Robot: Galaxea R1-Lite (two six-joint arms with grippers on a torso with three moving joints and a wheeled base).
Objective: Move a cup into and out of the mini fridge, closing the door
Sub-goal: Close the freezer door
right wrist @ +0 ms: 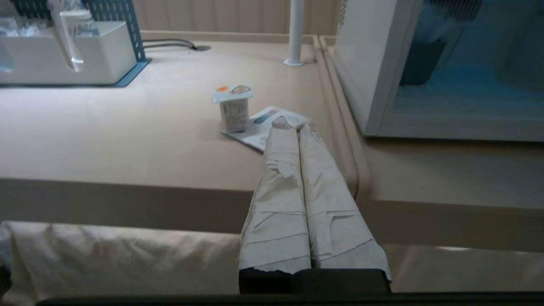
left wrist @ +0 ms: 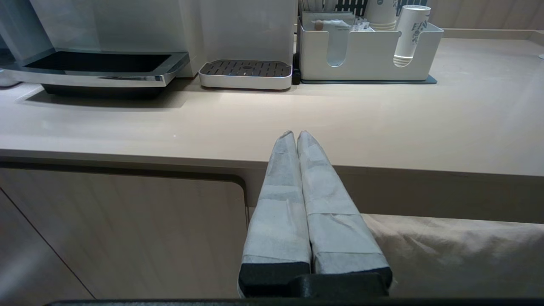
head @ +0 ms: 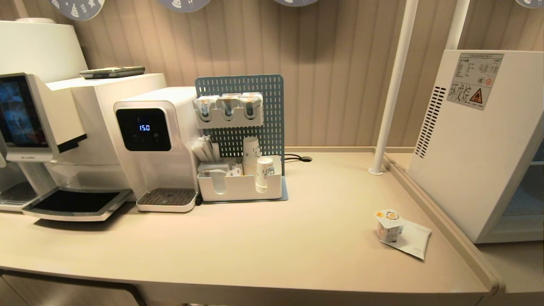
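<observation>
The cup (head: pixel 389 225) stands upright on a paper slip (head: pixel 411 239) on the counter (head: pixel 272 238), near its right end, just beside the closed mini fridge (head: pixel 476 144). The right gripper (right wrist: pixel 289 124), fingers pressed together and empty, is moving below the counter edge w/ the cup ahead, slightly to its left. The left gripper (left wrist: pixel 296 134), also together and empty, is well apart from it, so the right arm is nearer.

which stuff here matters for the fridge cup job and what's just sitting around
Part of the job:
- cup, upright on the counter, standing on a paper packet
- mini fridge
- door, glass front
- right gripper, shut, empty
- left gripper, shut, parked at the counter edge

Just lying about:
- coffee machine
- water dispenser
- paper cups
- organiser tray
- pegboard
</observation>
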